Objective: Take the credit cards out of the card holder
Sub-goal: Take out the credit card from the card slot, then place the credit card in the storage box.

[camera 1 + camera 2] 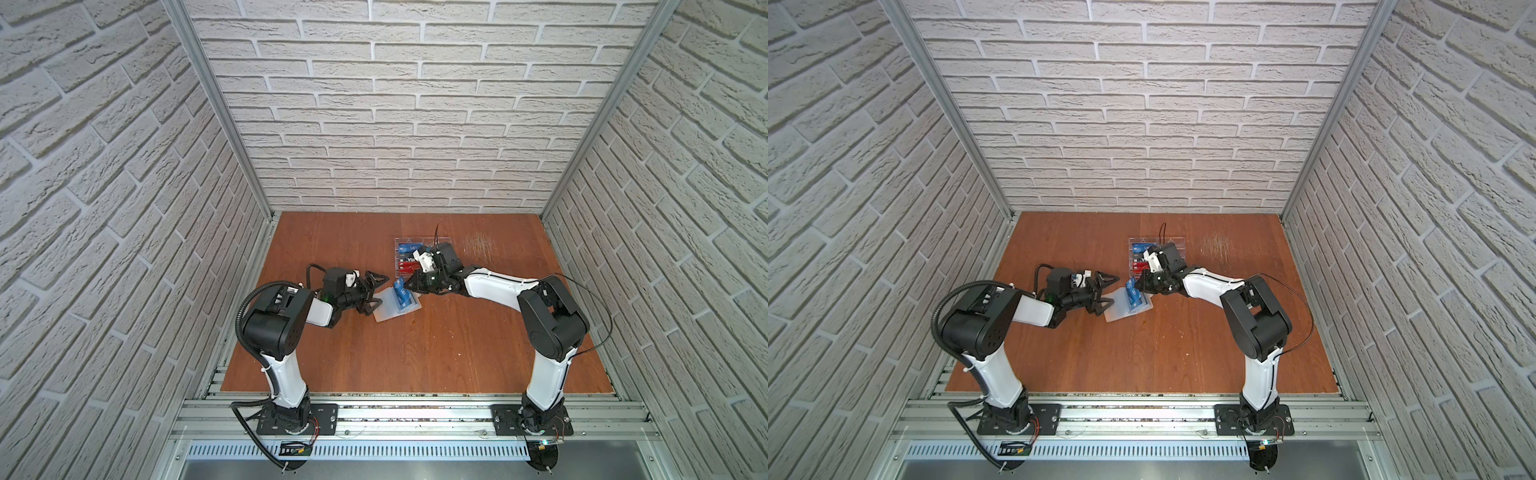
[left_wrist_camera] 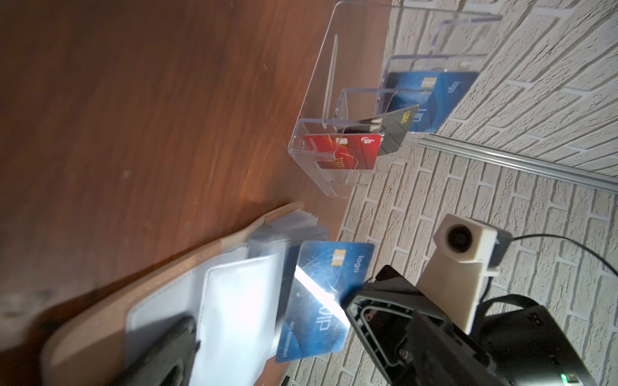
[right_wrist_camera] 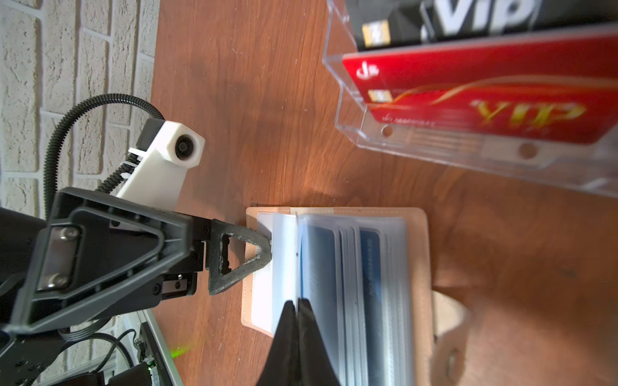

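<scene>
Now the nearer right hand (image 1: 409,286) pinches a blue credit card (image 1: 400,291), seemingly half out of the card holder (image 1: 386,312); the left hand (image 1: 383,289) gapes wide, pinning its left page.

Both top views look steeply down over the whole tabletop (image 1: 415,353). Each wrist view sits close, sharing the card holder (image 3: 418,240).

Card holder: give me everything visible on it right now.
The card holder is a beige, leatherette-looking booklet lying open on the wooden table, near the clear rack. Its frosted plastic sleeves fan up from the spine; a snap tab lies out to one side. The open left gripper rests one finger against the inner page. The shut right gripper pinches a blue card standing up from the sleeves; more blue shows inside others.
</scene>
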You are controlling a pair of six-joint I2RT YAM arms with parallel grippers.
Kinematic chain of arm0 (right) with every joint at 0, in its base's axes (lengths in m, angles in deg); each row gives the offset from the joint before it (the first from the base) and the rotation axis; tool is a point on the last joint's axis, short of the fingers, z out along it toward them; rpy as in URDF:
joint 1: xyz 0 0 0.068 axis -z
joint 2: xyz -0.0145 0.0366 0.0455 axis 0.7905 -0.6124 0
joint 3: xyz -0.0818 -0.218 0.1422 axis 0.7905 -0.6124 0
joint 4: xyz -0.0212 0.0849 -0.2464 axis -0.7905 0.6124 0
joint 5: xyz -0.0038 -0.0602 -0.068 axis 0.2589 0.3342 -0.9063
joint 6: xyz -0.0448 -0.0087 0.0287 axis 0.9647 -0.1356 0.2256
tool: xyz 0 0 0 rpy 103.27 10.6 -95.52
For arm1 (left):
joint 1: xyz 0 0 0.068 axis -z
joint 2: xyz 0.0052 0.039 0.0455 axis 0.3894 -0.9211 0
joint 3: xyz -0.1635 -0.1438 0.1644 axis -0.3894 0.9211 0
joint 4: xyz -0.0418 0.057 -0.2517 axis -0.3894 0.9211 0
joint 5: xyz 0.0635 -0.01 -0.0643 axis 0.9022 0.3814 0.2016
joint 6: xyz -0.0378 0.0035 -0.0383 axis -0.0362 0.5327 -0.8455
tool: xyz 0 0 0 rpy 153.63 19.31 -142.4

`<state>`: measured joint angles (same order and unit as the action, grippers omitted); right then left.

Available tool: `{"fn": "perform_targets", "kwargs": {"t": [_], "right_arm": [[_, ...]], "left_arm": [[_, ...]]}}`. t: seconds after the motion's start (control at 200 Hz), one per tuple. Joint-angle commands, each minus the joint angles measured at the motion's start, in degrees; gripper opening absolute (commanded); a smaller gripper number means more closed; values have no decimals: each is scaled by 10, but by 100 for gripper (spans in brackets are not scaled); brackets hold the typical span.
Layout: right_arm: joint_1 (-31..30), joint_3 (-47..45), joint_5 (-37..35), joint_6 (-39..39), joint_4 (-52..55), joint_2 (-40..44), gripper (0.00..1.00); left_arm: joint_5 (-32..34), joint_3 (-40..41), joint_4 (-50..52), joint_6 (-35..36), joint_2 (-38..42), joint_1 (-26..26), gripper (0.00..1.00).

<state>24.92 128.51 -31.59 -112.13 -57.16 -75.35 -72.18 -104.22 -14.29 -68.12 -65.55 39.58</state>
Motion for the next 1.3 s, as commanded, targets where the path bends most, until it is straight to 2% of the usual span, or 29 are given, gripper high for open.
{"fn": "perform_targets", "kwargs": {"t": [0.0, 0.2, 0.4, 0.63, 0.76, 1.005, 1.295], "right_arm": [[5, 33, -23, 73, 78, 38, 6], [9, 104, -72, 179, 201, 53, 6], [12, 218, -111, 315, 321, 41, 6], [18, 298, -103, 470, 341, 38, 5], [22, 346, -92, 558, 358, 18, 6], [32, 446, -107, 722, 404, -73, 5], [56, 478, -21, 844, 396, -111, 6]], "left_arm": [[13, -7, 78, 27, -16, -6, 98], [14, -41, 118, 46, -11, -9, 98], [26, -90, 207, 82, 43, 1, 98], [55, -136, 322, 140, 117, 22, 98], [66, -123, 333, 147, 148, 25, 98], [68, -125, 338, 160, 168, 30, 98], [65, -119, 293, 146, 126, 35, 98]]}}
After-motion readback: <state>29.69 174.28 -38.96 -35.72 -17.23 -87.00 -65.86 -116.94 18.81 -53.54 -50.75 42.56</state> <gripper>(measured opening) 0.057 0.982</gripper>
